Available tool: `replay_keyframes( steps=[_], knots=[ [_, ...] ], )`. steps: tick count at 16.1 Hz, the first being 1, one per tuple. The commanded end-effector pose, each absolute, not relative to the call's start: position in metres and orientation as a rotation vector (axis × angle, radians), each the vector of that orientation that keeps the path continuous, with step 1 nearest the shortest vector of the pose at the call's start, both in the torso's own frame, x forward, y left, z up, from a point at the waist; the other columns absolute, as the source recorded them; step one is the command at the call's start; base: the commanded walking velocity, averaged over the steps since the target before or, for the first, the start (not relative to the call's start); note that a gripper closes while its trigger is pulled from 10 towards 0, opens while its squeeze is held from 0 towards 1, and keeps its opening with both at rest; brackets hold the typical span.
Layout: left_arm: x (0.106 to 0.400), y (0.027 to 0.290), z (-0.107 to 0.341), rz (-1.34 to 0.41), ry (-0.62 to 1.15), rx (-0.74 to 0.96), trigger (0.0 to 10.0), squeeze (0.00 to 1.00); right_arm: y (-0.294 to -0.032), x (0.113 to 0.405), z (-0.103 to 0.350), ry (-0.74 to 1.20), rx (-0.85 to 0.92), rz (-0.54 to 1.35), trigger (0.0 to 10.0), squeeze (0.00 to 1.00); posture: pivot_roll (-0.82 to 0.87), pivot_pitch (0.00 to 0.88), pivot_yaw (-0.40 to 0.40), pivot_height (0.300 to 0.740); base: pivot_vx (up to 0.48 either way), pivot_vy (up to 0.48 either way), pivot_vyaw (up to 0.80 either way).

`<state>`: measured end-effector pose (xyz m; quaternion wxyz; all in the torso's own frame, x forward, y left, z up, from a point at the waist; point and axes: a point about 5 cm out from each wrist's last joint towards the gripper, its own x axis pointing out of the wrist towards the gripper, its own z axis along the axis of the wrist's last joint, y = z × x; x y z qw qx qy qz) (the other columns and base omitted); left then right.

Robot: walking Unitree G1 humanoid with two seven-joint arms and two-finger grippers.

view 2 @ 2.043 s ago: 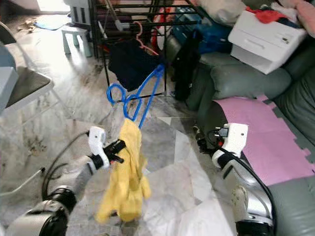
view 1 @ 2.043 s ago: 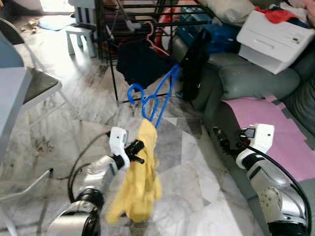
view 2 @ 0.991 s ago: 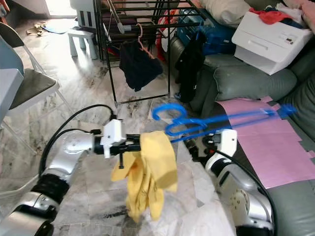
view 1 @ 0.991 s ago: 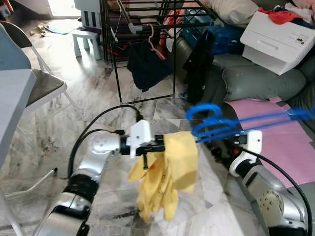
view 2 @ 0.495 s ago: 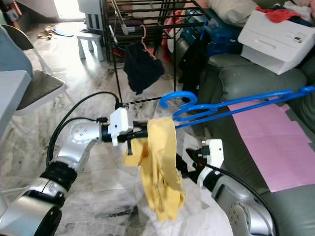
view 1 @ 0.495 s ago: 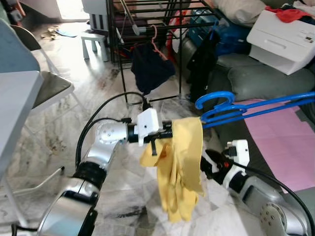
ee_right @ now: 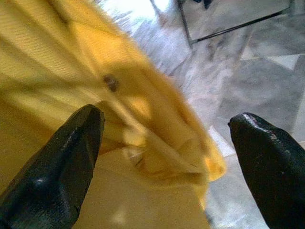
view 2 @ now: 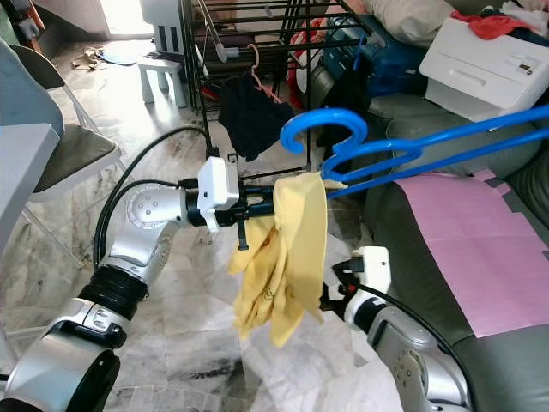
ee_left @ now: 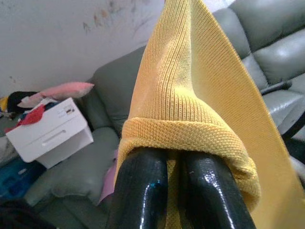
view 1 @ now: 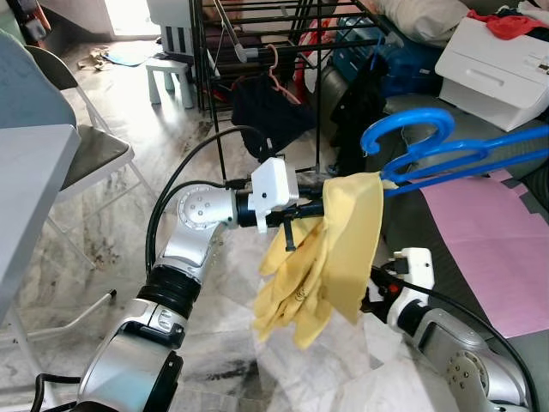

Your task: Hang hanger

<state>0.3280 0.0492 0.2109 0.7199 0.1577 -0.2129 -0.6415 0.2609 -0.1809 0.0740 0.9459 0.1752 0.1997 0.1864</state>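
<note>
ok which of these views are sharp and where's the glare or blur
Left eye view: crisp on the yellow knitted garment, daylight glare washing out the marble floor at the doorway. Left wrist view: sharp knit weave above the left gripper. Right wrist view: the garment is soft and blurred between the right gripper fingers.

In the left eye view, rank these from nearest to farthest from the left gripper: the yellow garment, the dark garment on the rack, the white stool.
1. Yellow garment: clamped in the left gripper, draped below it.
2. Dark garment: hanging on the black drying rack beyond the gripper.
3. White stool: on the floor left of the rack, farthest back.
</note>
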Motion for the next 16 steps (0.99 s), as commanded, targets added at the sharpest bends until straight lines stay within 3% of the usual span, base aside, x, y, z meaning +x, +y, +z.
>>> replay_keyframes(
  steps=[1,5,10,16],
  knots=[
    [0.326,0.046,0.232,-1.430,-0.558,0.333,10.0,0.00,-0.192,0.268,0.079,0.365,0.344,0.308,10.0,0.00,0.07,0.000,-0.033,0.740,0.000,0.000,0.00],
    [0.319,0.043,0.238,-1.468,-0.568,0.300,10.0,0.00,-0.211,0.278,0.084,0.319,0.358,0.196,10.0,0.00,0.06,0.000,-0.036,0.740,0.000,0.000,0.00],
    [0.318,0.040,0.235,-1.477,-0.539,0.286,10.0,0.00,-0.194,0.282,0.101,0.204,0.411,0.267,10.0,0.00,0.06,0.000,-0.032,0.740,0.000,0.000,0.00],
    [0.329,0.047,0.208,-1.426,-0.419,0.329,10.0,0.00,-0.194,0.267,0.119,0.123,0.388,0.337,10.0,0.00,0.05,0.000,-0.021,0.740,0.000,0.000,0.00]
  ],
)
